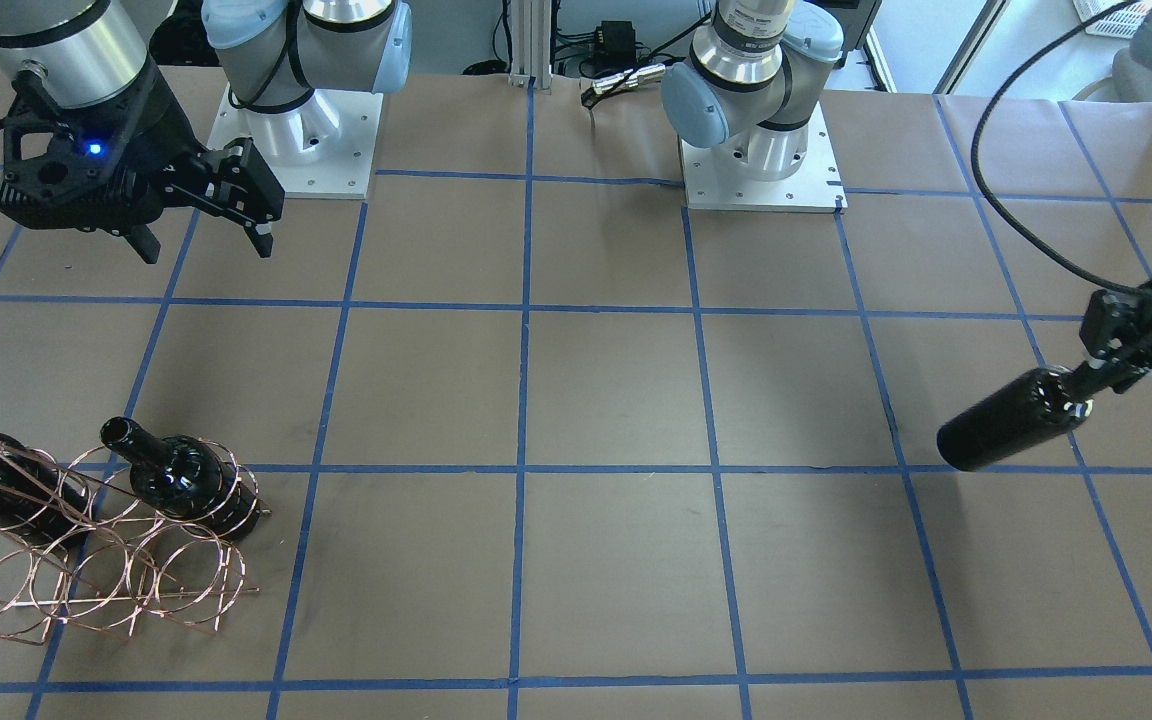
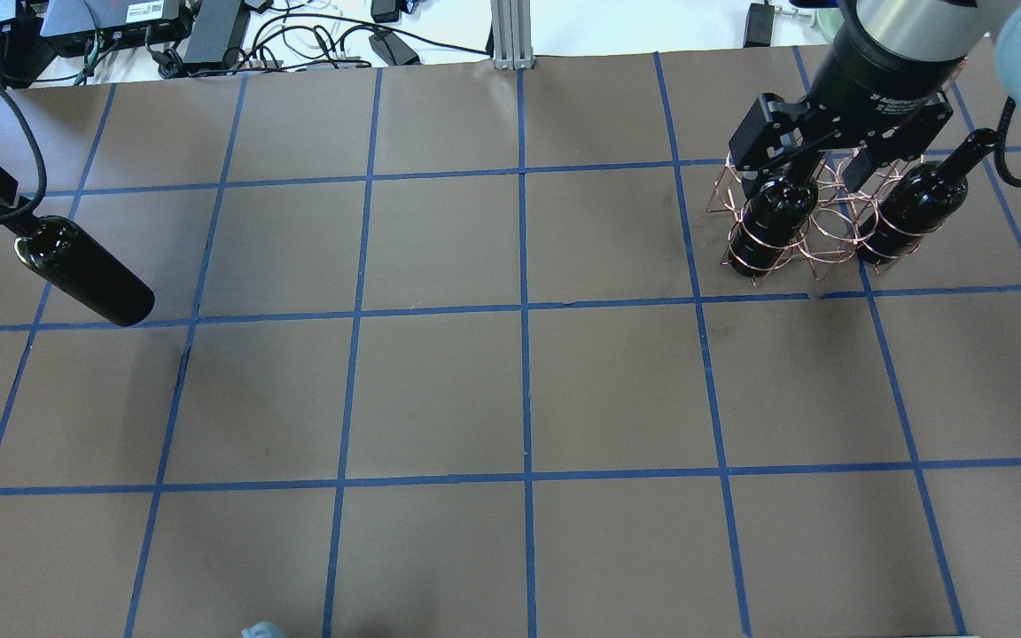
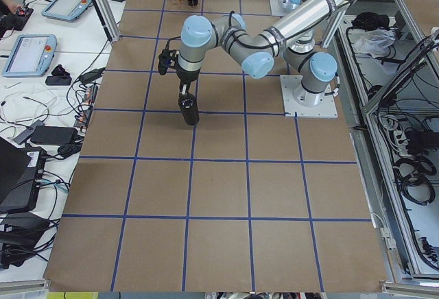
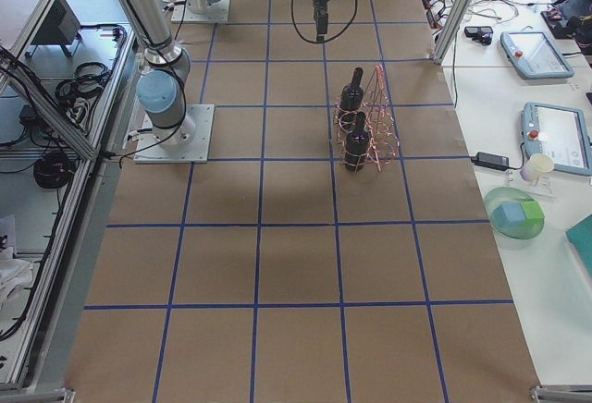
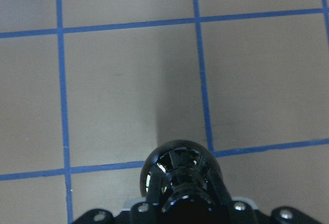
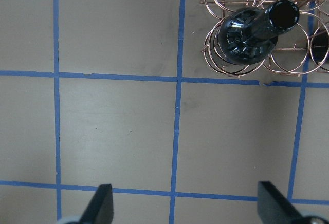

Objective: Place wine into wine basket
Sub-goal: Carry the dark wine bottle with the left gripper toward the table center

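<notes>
My left gripper (image 1: pixel 1088 383) is shut on the neck of a near-black wine bottle (image 1: pixel 1008 432), which hangs base-down at the table's left end. It also shows in the overhead view (image 2: pixel 85 276) and the left wrist view (image 5: pixel 180 168). The copper wire wine basket (image 2: pixel 830 232) stands far off on the right side, with two more bottles (image 2: pixel 772 217) (image 2: pixel 914 202) standing in its loops. My right gripper (image 1: pixel 204 240) is open and empty, high above the basket's near side. Its fingers (image 6: pixel 101 203) frame bare table in the right wrist view, with a racked bottle (image 6: pixel 247 34) at the top.
The two arm bases (image 1: pixel 296 130) (image 1: pixel 761 150) stand at the robot's edge. Cables and power bricks (image 2: pixel 209 35) lie along the far edge. Operator desks with tablets (image 4: pixel 546 135) flank the table. Brown paper with blue tape squares (image 2: pixel 524 390) spans the space between the held bottle and the basket.
</notes>
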`<state>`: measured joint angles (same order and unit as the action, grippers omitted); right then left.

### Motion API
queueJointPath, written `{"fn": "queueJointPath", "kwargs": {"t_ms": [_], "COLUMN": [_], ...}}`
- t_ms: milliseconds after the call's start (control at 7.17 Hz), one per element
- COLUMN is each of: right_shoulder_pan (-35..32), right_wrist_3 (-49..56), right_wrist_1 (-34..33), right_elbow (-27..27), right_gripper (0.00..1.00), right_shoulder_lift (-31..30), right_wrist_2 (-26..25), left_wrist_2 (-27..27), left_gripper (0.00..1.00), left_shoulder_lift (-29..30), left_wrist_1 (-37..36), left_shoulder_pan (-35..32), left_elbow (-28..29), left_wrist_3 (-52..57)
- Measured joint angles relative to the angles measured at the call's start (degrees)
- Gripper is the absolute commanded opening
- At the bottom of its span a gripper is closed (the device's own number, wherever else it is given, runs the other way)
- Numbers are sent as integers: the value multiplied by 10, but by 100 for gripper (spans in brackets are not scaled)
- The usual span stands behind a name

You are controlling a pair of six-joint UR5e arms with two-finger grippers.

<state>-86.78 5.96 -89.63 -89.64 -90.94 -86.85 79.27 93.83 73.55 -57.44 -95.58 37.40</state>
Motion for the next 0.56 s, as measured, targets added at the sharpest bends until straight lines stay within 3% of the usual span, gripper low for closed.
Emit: {"fn": "queueJointPath", "kwargs": {"t_ms": [558], "right_shoulder_pan": [2], "right_wrist_3": [9], "right_wrist_1": [-2], "right_elbow": [-3], "right_gripper": [100], "right_shoulder_lift": [0], "right_wrist_2": [-14], "left_wrist_2": [25], "left_gripper": [0], "left_shoulder_lift": [-118], "left_wrist_1": [39], "left_shoulder_pan": [-177], "left_elbow": [-70], "left_wrist_3": [-211]}}
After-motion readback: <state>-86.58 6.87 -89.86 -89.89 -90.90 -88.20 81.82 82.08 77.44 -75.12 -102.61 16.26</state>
